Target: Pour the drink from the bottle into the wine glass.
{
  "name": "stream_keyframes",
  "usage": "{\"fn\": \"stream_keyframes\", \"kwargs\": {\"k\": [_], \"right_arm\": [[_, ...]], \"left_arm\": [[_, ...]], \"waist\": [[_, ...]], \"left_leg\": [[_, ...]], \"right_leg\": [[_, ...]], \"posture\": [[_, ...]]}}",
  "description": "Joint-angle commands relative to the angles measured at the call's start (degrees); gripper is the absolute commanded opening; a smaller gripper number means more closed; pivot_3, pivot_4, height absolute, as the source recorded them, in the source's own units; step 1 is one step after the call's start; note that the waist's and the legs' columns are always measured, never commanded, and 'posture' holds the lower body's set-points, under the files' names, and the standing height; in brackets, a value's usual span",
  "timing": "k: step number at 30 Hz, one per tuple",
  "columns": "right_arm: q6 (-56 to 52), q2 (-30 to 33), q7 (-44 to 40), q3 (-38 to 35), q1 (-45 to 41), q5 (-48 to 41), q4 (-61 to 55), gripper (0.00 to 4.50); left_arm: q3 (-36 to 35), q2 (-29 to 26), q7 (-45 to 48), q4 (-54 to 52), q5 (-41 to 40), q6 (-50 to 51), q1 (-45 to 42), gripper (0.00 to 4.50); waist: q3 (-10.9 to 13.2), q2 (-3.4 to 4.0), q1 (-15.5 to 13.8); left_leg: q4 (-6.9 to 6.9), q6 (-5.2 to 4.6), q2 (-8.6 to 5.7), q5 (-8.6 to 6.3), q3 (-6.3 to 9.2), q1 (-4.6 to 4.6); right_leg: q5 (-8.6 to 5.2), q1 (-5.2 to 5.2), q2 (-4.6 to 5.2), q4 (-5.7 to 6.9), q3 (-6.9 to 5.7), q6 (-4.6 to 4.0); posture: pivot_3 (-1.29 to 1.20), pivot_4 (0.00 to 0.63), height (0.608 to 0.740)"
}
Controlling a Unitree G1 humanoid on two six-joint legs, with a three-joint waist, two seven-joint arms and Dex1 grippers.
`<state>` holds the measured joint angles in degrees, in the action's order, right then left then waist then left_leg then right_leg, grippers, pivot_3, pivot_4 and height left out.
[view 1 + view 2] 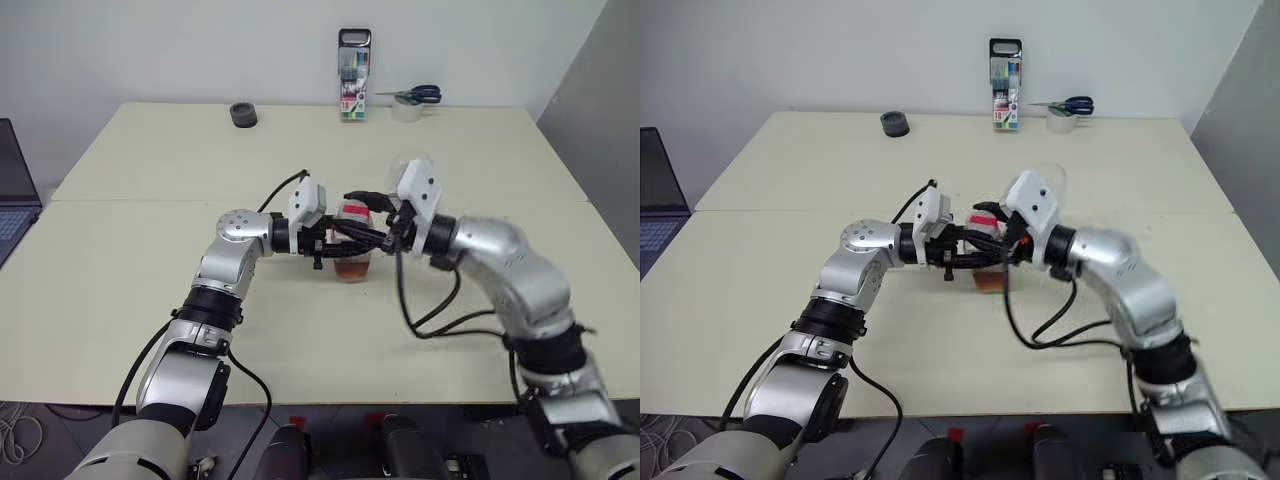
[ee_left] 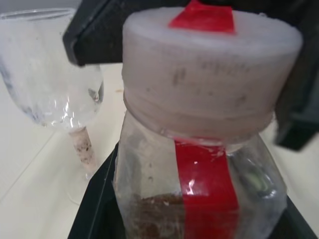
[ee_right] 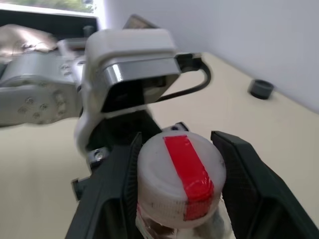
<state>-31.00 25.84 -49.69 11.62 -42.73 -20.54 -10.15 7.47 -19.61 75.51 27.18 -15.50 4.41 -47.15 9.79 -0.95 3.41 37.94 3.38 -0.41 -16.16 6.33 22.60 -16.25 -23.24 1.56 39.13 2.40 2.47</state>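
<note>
- The bottle [image 1: 353,245] is held upright in the air above the middle of the bench [image 1: 140,250], and both arms meet on it from either side.
- The left gripper [image 1: 345,243] reaches in level from the left, its fingers clenched on the bottle's body; the left wrist view has the clear wall and its red strip sitting right between them.
- The drink [image 2: 157,214], amber-brown, lies low in the bottle, well under the neck.
- The white cap [image 3: 180,174], with red tape across its top, is on, so nothing can be poured yet.
- The right gripper [image 3: 180,185] comes in from the right at cap height, a black finger on each side of the cap; in the right wrist view one looks pressed to the cap and the other looks a sliver off, so a full clamp cannot be confirmed.
- The step in hand, by the look of it, is uncapping: left holds the bottle steady, right takes the lid.
- The wine glass [image 2: 52,74] stands upright on the bench just beyond the bottle, partly behind the right wrist in the head views, and looks empty.
- Next the right fingers need a firm pinch on the cap, then a twist and a lift clear while the left stops the bottle turning.
- After that the cap must be set aside before the bottle's mouth can tip over the glass rim.
</note>
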Motion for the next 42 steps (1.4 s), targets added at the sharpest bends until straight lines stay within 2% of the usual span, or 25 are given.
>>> {"fn": "stream_keyframes", "kwargs": {"k": [1,4,5,10,11,14,17,22,30,40,42], "right_arm": [[2.9,0.2,-9.4,0.8,-5.5,-1.9,6.9,1.89],[2.4,-1.1,-7.5,-2.1,-6.6,-2.4,10.0,1.89],[2.6,-1.5,-6.2,-3.3,-6.5,-2.5,10.4,2.62],[-2.2,0.3,0.7,-8.5,-3.4,-3.3,0.5,4.29],[-4.5,0.7,2.2,-9.3,-2.1,-4.0,-3.0,4.50],[-12.2,-0.3,10.6,-11.0,3.5,-5.5,-15.1,4.50],[-17.0,-5.8,22.4,-8.8,10.0,-3.0,-25.6,4.50],[-17.1,-12.7,35.1,-3.3,12.1,5.4,-27.2,4.50],[-14.0,-19.0,42.8,1.0,11.3,12.3,-22.9,4.50],[-11.5,-22.3,45.1,0.9,10.1,16.1,-18.4,4.50],[-11.7,-22.9,45.4,0.9,10.3,16.2,-18.3,3.92]], "left_arm": [[-0.1,0.2,0.6,-1.8,-0.6,-0.4,-1.5,1.74],[-0.7,0.3,-0.5,-1.4,-0.6,-0.5,-1.8,1.74],[-0.9,0.3,-0.8,-1.3,-0.6,-0.4,-1.8,1.74],[-2.0,0.0,-2.7,-0.7,-0.8,1.1,-1.9,1.74],[-2.1,0.0,-3.1,-0.4,-0.8,1.2,-2.0,1.74],[-2.5,0.2,-4.1,1.0,-0.6,1.2,-2.7,1.74],[-2.0,0.7,-4.8,2.8,0.2,-0.1,-3.9,1.74],[-1.9,1.5,-5.3,5.9,1.2,-2.0,-5.9,1.74],[-1.8,2.1,-4.8,8.2,1.8,-3.3,-7.4,1.74],[-1.8,2.5,-5.1,7.7,1.9,-3.3,-6.9,1.74],[-1.8,2.5,-5.2,7.6,2.0,-3.3,-6.8,1.74]], "waist": [[0.0,0.00,0.1],[0.0,0.00,0.2],[0.0,0.00,0.2],[0.0,0.00,-0.3],[0.0,0.00,-0.4],[0.0,0.00,-0.5],[0.0,0.00,-0.3],[0.0,0.00,-0.1],[0.0,0.00,-0.1],[0.0,0.00,0.0],[0.0,0.00,0.0]], "left_leg": [[0.01,0.00,0.04,0.00,0.01,0.00],[-0.02,0.02,0.06,0.01,0.03,0.01],[-0.02,0.03,0.05,0.02,0.04,0.04],[0.04,0.23,-0.05,0.13,0.05,0.16],[0.04,0.23,-0.07,0.13,0.09,0.18],[0.04,0.23,-0.07,0.13,0.12,0.23],[0.01,0.23,-0.04,0.13,0.11,0.21],[0.10,0.19,-0.06,0.11,-0.03,0.20],[0.07,0.24,-0.05,0.13,-0.01,0.17],[0.07,0.23,-0.05,0.13,-0.01,0.17],[0.07,0.23,-0.05,0.13,-0.01,0.17]], "right_leg": [[0.00,0.00,-0.03,0.01,0.00,0.00],[0.00,-0.04,-0.03,0.03,0.00,-0.01],[0.00,-0.05,-0.01,0.02,0.00,-0.01],[0.00,-0.11,0.15,0.01,-0.01,-0.01],[0.00,-0.11,0.16,0.01,-0.03,-0.01],[0.00,-0.12,0.18,-0.01,-0.06,-0.01],[0.00,-0.13,0.15,0.02,-0.05,-0.01],[0.00,-0.27,0.12,0.32,0.07,0.00],[0.00,-0.29,0.09,0.36,0.05,0.00],[0.00,-0.30,0.09,0.38,0.05,0.00],[0.00,-0.30,0.09,0.38,0.05,-0.01]], "posture": [[0.00,0.150,0.740],[0.00,0.150,0.740],[0.00,0.150,0.740],[0.00,0.150,0.740],[0.00,0.150,0.740],[0.00,0.150,0.740],[0.00,0.150,0.740],[0.00,0.150,0.740],[0.00,0.150,0.740],[0.00,0.150,0.740],[0.00,0.150,0.740]]}}
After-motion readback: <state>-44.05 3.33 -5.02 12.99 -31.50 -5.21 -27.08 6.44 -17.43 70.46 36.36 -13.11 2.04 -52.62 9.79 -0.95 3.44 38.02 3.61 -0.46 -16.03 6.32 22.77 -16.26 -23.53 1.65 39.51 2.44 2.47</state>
